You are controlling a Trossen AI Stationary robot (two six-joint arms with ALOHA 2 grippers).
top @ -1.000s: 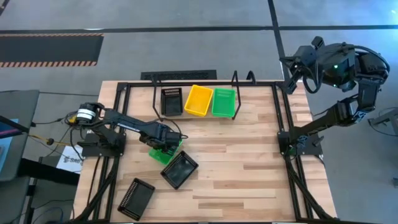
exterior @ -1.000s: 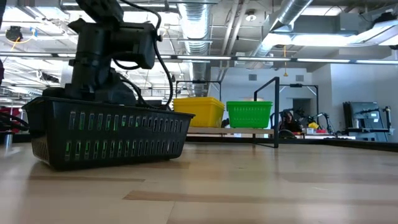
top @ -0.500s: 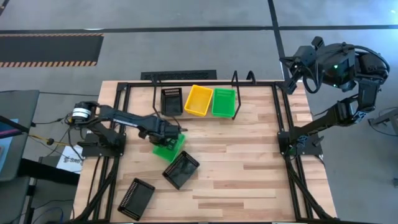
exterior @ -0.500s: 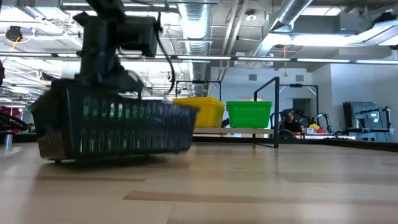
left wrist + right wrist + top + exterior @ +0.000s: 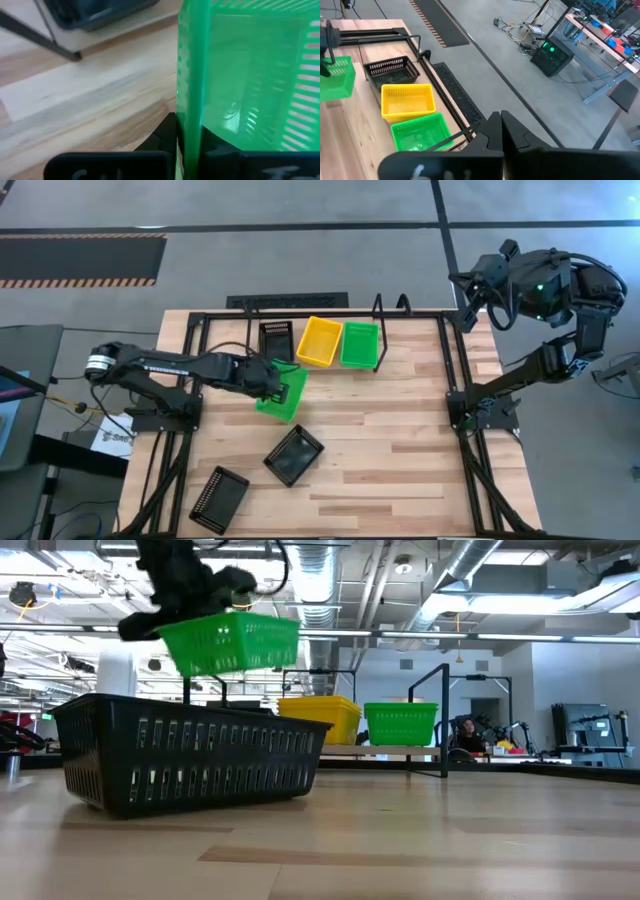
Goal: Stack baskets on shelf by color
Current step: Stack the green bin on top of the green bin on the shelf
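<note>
My left gripper (image 5: 275,384) is shut on a bright green basket (image 5: 285,394), which hangs above the table in the low view (image 5: 230,643), in front of the shelf (image 5: 249,345). A black basket (image 5: 276,342), a yellow basket (image 5: 320,340) and a second green basket (image 5: 360,344) stand side by side on the shelf. Two more black baskets (image 5: 293,454) (image 5: 218,499) rest on their bottoms on the table. My right gripper (image 5: 501,122) is shut, holds nothing, and stands high beyond the table's far right corner (image 5: 470,285). My left gripper pinches the green basket's wall at its rim (image 5: 190,75), one finger (image 5: 165,136) outside the basket and the other (image 5: 216,147) inside. The fingers come from the table's left, slanting down. The basket is lifted clear of the table, slightly tilted.
A black tube frame (image 5: 455,380) runs round the table's edges, with upright posts at both sides. The wooden tabletop (image 5: 400,450) is bare right of the loose black baskets. The nearer black basket (image 5: 190,765) fills the low view's left half.
My left gripper has taken hold of the green basket, lifted it off the table and carried it toward the far edge and the shelf. The black basket beside it rocked as the green one left and now lies flat, shifted slightly.
</note>
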